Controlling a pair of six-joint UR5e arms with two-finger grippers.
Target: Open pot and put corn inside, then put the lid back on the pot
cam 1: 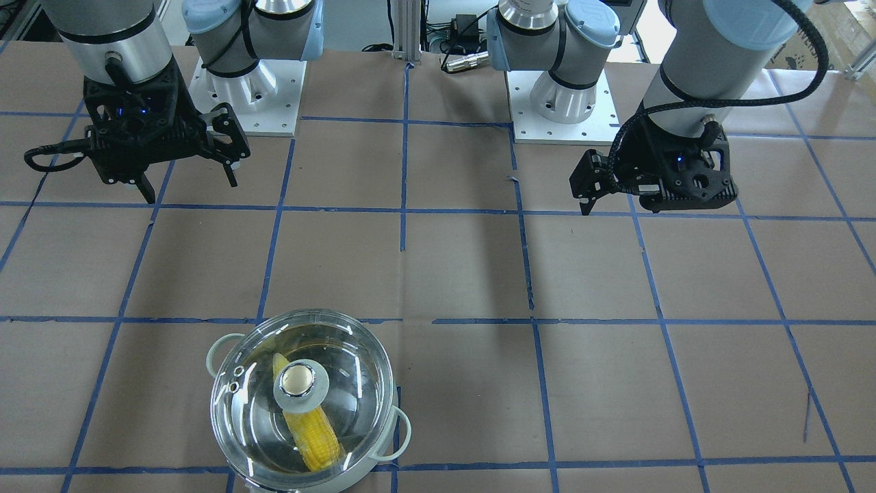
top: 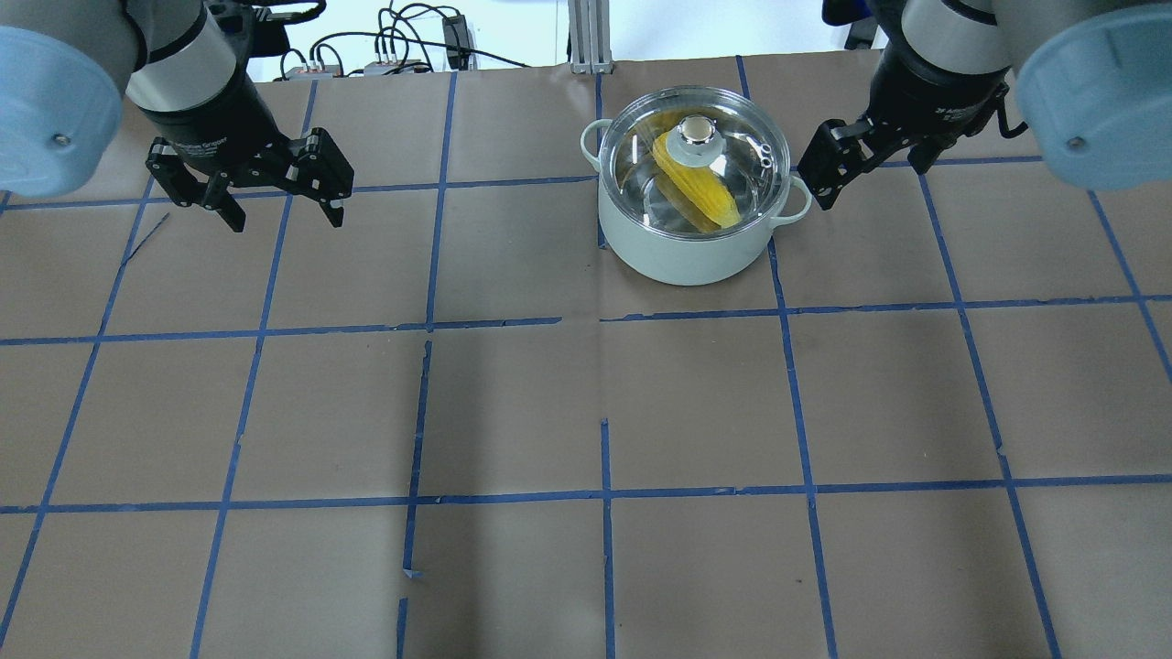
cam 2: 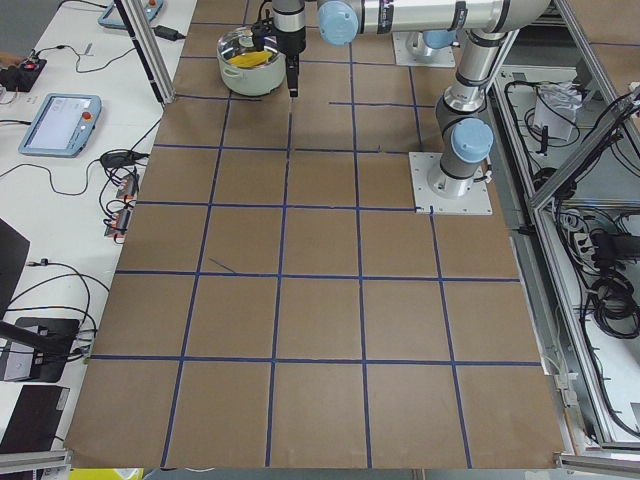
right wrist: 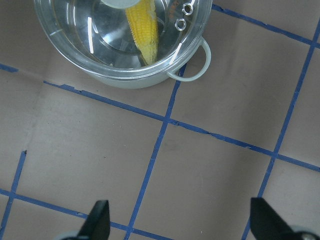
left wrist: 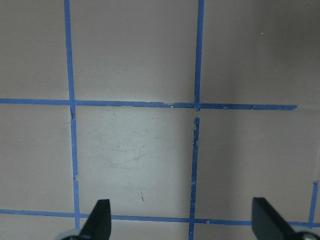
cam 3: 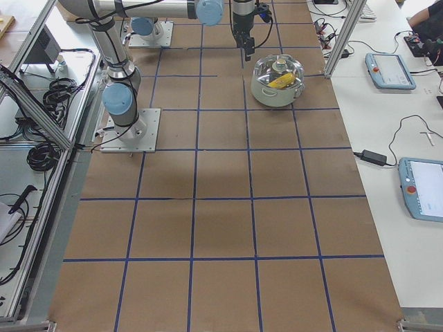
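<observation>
Overhead exterior: both arms hang wrist-down above the table point(top: 549, 412). The left gripper point(top: 288, 218) is spread wide and empty, well apart from the pot point(top: 687, 256). The right gripper point(top: 872, 186) is also spread and empty, near the pot but not touching it. Farther back, the lid point(top: 732, 156) sits on the pot, with the corn point(top: 710, 197) inside.

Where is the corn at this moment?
In the overhead view, the corn lies inside the pot, under the glass lid, near the view's top, right of centre, beside the right gripper.
</observation>
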